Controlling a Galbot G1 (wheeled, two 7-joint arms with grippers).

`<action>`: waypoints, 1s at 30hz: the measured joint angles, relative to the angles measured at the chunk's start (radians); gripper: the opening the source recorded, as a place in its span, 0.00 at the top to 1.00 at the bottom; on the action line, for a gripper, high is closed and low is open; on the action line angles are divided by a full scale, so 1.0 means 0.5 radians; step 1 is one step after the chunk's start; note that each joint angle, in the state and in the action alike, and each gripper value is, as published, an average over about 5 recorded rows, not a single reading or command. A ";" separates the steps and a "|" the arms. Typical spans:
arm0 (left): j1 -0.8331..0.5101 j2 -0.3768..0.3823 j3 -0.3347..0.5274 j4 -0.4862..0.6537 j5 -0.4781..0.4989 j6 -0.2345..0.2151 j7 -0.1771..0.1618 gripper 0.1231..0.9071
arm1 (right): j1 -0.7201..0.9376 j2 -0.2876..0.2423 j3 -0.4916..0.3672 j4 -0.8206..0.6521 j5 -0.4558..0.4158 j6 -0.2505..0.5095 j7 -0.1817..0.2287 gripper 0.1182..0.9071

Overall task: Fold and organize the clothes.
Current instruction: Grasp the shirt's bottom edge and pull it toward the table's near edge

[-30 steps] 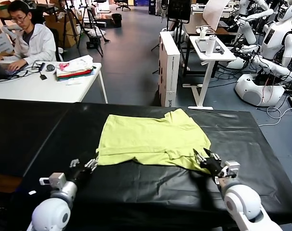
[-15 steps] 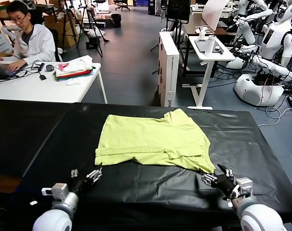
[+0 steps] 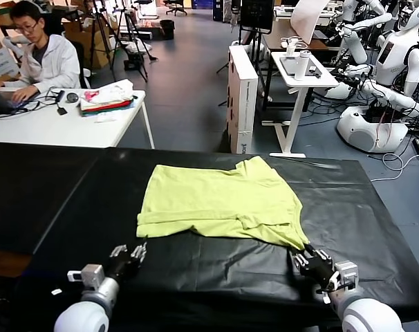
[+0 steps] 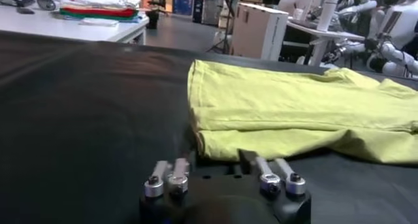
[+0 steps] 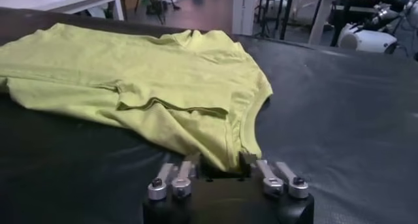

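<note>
T-shirt [image 3: 220, 204] flat (both claws open)

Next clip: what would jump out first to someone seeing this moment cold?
The lime-yellow T-shirt, lying folded in the middle of the black table, catches the eye at once. Both grippers sit open at the table's near edge: the left gripper just short of the shirt's near left corner, the right gripper at its near right corner. Behind, a person works at a white desk to the left.

T-shirt [image 4: 307, 111] far sleeve cut by left wrist view's edge, white label unseen
</note>
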 joint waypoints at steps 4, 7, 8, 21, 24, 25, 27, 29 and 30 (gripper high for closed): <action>0.020 0.030 -0.011 -0.021 -0.051 0.003 -0.007 0.00 | -0.037 -0.046 0.028 0.058 0.066 -0.094 0.041 0.00; 0.052 0.063 -0.030 -0.058 -0.075 0.017 -0.032 0.00 | -0.077 -0.096 0.056 0.121 0.136 -0.175 0.069 0.00; 0.066 0.078 -0.037 -0.075 -0.079 0.022 -0.044 0.00 | -0.093 -0.115 0.068 0.146 0.162 -0.205 0.078 0.00; 0.468 0.340 -0.168 -0.361 -0.047 0.051 -0.102 0.00 | -0.385 -0.314 0.237 0.433 0.316 -0.451 0.146 0.00; 0.578 0.385 -0.201 -0.413 -0.008 0.048 -0.100 0.00 | -0.472 -0.334 0.260 0.483 0.315 -0.453 0.162 0.00; 0.611 0.396 -0.211 -0.426 0.001 0.046 -0.100 0.01 | -0.500 -0.337 0.264 0.497 0.314 -0.453 0.167 0.00; 0.672 0.414 -0.232 -0.446 0.008 0.041 -0.097 0.05 | -0.550 -0.341 0.266 0.520 0.312 -0.453 0.176 0.00; 0.728 0.426 -0.253 -0.464 0.008 0.036 -0.094 0.15 | -0.590 -0.343 0.263 0.534 0.310 -0.453 0.182 0.00; 0.754 0.430 -0.264 -0.472 0.008 0.034 -0.092 0.22 | -0.604 -0.344 0.261 0.538 0.309 -0.453 0.185 0.00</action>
